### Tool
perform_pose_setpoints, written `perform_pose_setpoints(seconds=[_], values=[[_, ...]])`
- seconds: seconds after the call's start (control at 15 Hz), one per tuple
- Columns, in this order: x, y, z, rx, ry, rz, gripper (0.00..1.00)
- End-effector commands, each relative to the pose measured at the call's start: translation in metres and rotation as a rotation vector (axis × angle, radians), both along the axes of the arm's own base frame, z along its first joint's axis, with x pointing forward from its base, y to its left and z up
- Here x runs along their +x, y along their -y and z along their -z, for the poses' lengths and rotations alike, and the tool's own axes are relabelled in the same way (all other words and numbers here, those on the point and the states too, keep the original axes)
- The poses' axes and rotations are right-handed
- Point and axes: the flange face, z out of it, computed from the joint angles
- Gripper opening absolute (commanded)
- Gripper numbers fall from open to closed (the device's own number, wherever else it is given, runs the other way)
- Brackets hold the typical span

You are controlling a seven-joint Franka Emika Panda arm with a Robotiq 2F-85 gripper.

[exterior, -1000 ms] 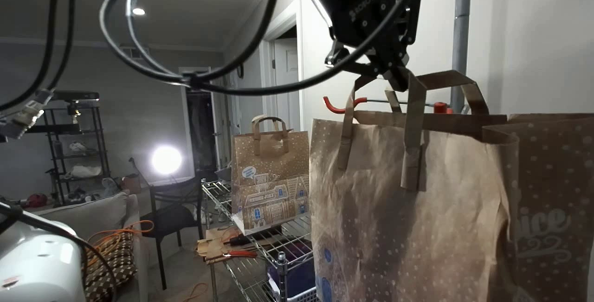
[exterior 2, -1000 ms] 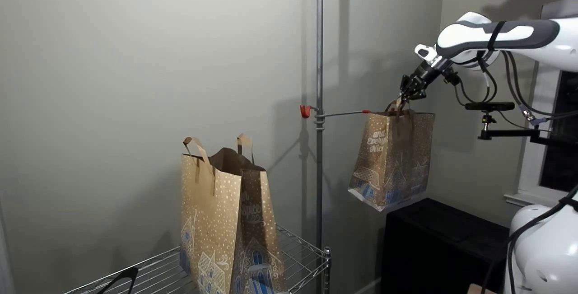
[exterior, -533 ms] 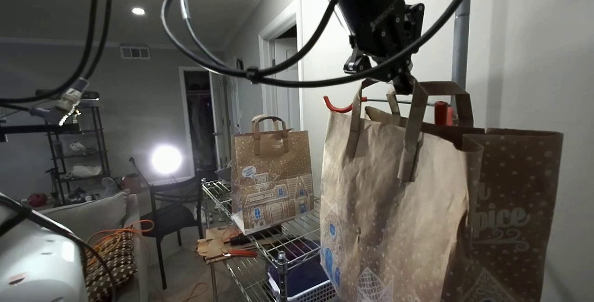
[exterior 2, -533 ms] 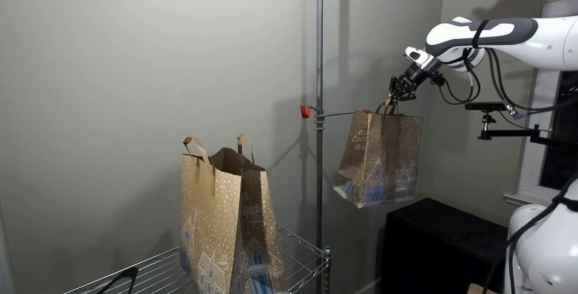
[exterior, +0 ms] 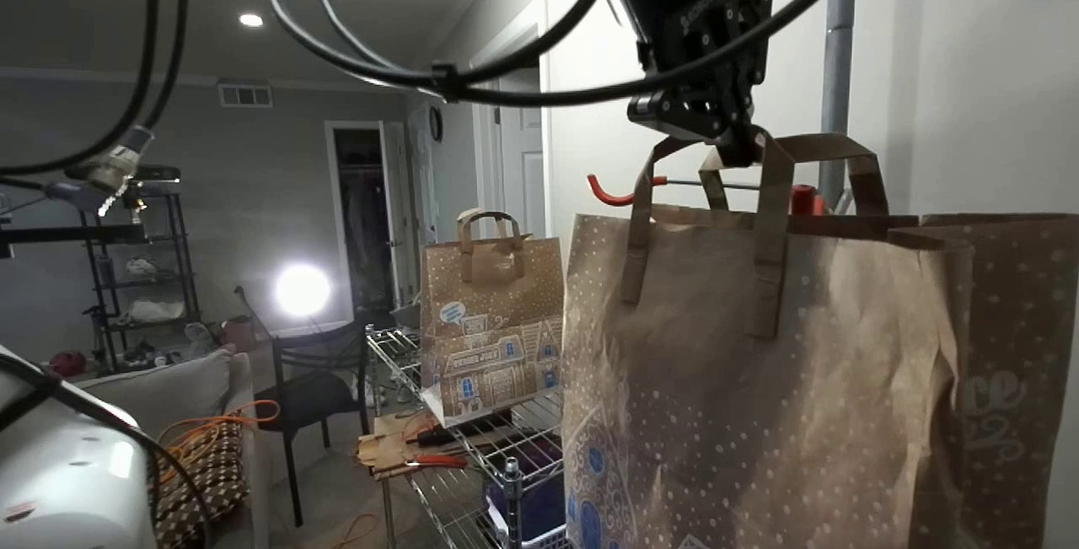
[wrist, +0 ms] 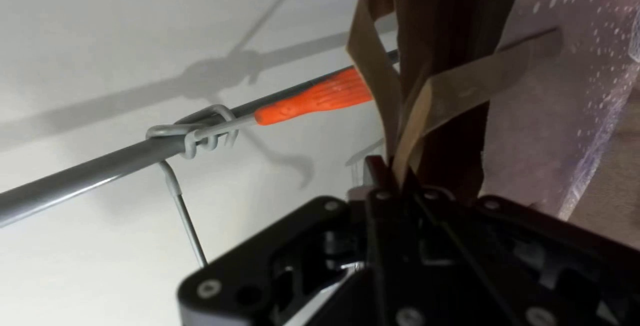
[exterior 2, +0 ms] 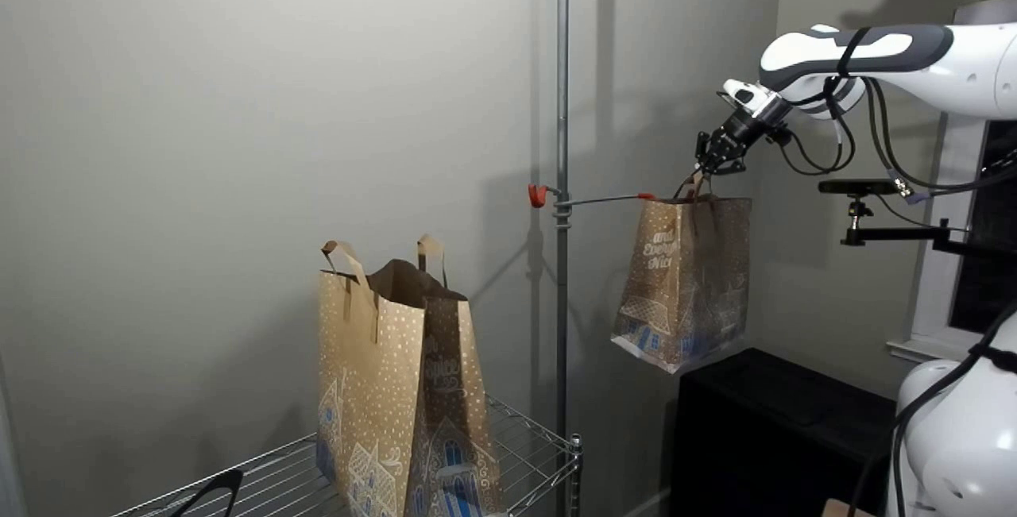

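My gripper [wrist: 395, 171] is shut on the paper handles [wrist: 462, 85] of a brown paper bag [exterior 2: 707, 271]. The bag hangs in the air, open at the top, and shows in both exterior views [exterior: 759, 397]. In an exterior view the gripper [exterior: 743, 144] pinches the top of the handle loops. A thin rod with a red hooked end [exterior: 611, 193] passes behind the handles there. In an exterior view its red tip [exterior 2: 645, 196] is beside the bag's upper edge; whether they touch I cannot tell. A red-orange hook sleeve [wrist: 317, 98] shows beyond the handles in the wrist view.
A grey vertical pole [exterior 2: 562, 104] carries the rod and another red hook [exterior 2: 538, 196]. A second brown bag [exterior 2: 373, 358] stands upright on a wire shelf [exterior 2: 524, 445]. A black box [exterior 2: 786, 406] stands below the held bag. Cables [exterior: 582, 98] hang from the arm.
The gripper and bag first moved towards the pole, then partly back away from it. The bag's bottom swings. The handles stay gripped, and the second bag has not moved.
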Motion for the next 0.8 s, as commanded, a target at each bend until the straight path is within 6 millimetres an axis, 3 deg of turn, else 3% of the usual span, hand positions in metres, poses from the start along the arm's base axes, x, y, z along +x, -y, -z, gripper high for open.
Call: perform_pose_setpoints(seconds=[0.0,0.2,0.73], values=[[-0.007,0.023,-0.004,-0.028,0.006,0.022,0.05],[-0.001,0.029,-0.007,-0.021,0.019,0.063,0.05],[0.03,0.022,-0.01,0.026,0.037,0.05,0.04]])
